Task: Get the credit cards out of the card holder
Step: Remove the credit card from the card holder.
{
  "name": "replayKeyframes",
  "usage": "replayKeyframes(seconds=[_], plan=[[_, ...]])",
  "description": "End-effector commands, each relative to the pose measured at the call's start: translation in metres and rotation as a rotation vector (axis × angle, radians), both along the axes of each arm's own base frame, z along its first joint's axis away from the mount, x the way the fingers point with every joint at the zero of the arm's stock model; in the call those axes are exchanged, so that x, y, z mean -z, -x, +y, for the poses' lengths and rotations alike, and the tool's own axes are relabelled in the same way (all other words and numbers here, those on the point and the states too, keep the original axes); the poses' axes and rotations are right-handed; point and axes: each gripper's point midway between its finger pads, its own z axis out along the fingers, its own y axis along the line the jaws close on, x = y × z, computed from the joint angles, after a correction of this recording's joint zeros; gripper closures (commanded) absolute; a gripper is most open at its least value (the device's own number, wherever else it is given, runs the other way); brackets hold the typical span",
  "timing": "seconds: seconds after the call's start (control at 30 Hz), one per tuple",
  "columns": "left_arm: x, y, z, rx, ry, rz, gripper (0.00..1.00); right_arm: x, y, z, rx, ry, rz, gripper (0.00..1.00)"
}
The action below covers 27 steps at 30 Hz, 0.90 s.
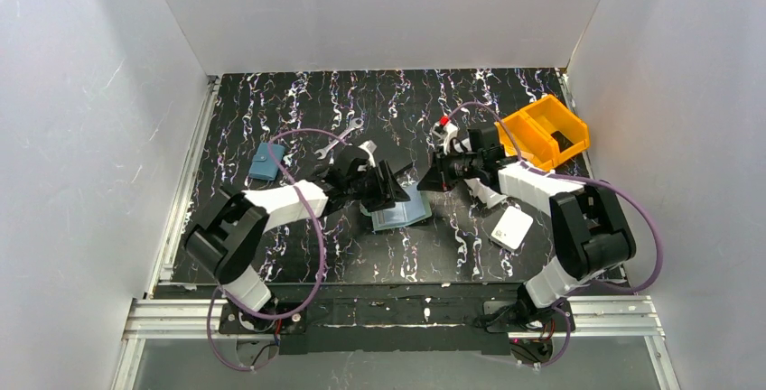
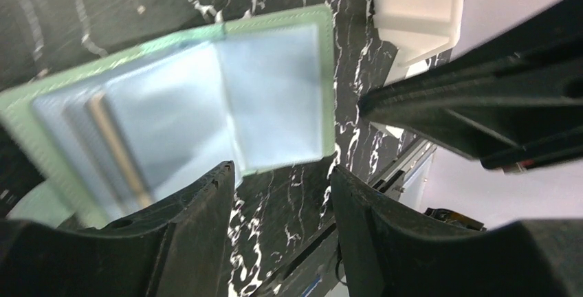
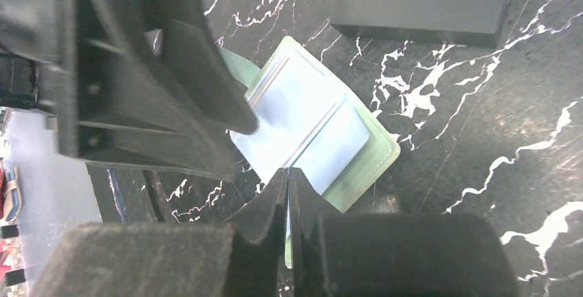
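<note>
While open, flat stitched card holder point(image 3: 302, 118)

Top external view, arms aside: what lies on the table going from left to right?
blue pouch → wrench → card holder → orange bin. The white box is left out: it sits nearer than the bin but shares part of its left-to-right span.
</note>
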Motion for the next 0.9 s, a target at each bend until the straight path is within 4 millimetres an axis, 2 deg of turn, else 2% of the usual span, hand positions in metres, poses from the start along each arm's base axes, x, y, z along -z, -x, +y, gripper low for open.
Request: replayKeyframes(seconds=[0.0,0.17,0.27,0.43,0.57,0.87], plan=[[-0.028,0.001,0.025,-0.053,-0.025,-0.116,0.48,0.012,0.000,0.012,-0.006,0.016,0.025,0.89],[-0.025,0.010,0.041,-0.087,-0.052,-0.122,0.49,0.028,0.006,0.022,-0.029,0.094,0.010,0.89],[-0.019,0.011,0.044,-0.090,-0.075,-0.097,0.49,0.042,-0.003,0.015,0.013,0.177,0.000,0.89],[0.000,0.010,0.044,-0.068,-0.156,-0.024,0.51,0.061,-0.003,0.007,0.026,0.255,0.037,0.90],[0.009,0.010,0.047,-0.051,-0.225,0.018,0.51,0.068,-0.003,0.006,0.017,0.277,0.053,0.90],[0.017,0.013,0.038,-0.007,-0.212,0.055,0.51,0.072,-0.001,0.007,0.006,0.281,0.064,0.90]])
